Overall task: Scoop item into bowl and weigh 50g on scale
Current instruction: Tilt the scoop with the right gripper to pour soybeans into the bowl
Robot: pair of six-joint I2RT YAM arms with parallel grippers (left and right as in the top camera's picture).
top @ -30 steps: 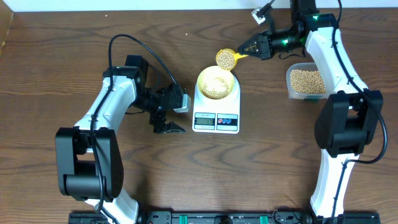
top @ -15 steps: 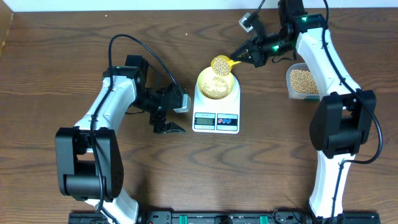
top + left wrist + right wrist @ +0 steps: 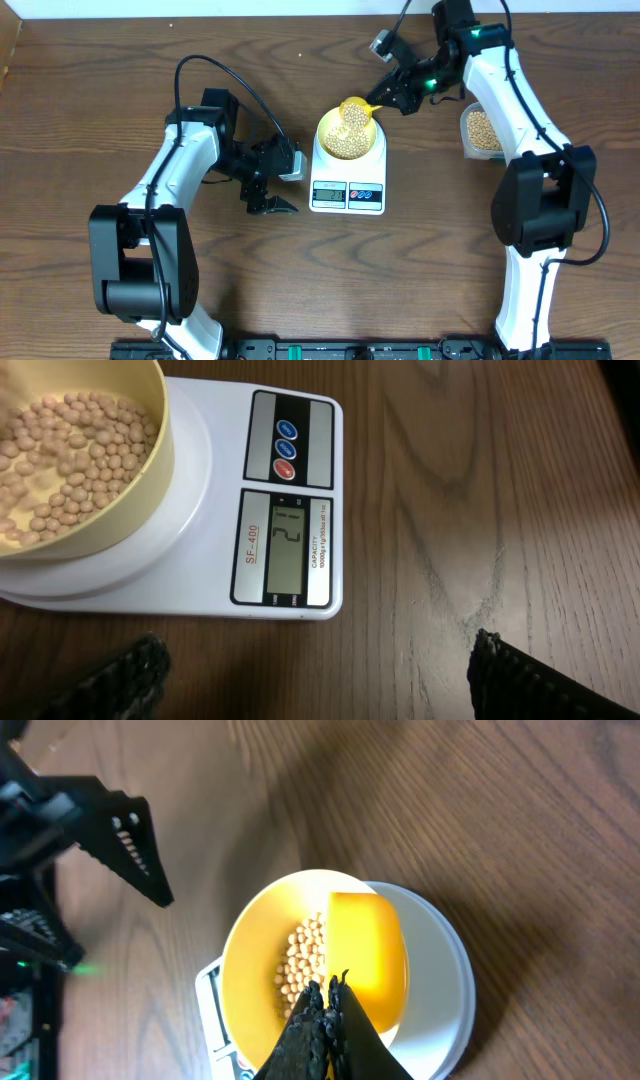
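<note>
The pour is the step in hand: the right hand (image 3: 388, 95) is closed on the handle of the yellow scoop (image 3: 352, 108) and holds it tipped over the far rim of the pale bowl (image 3: 323, 137), so beans (image 3: 70, 450) spill from it onto the layer already lying in the bowl. The bowl sits centred on the white scale (image 3: 347, 210), which stands on the counter (image 3: 100, 100) between the two arms. The scale's display (image 3: 288, 550) is lit, but only one digit, seemingly a 2, shows clearly, so the weight cannot be told for sure. The left hand (image 3: 268, 195) hangs open just beside the scale's left edge, gripping nothing. The clear tub (image 3: 482, 132) of beans lies near the right arm. Next, I judge, the scoop must be emptied gently and the reading checked, then small top-ups added toward fifty grams.
</note>
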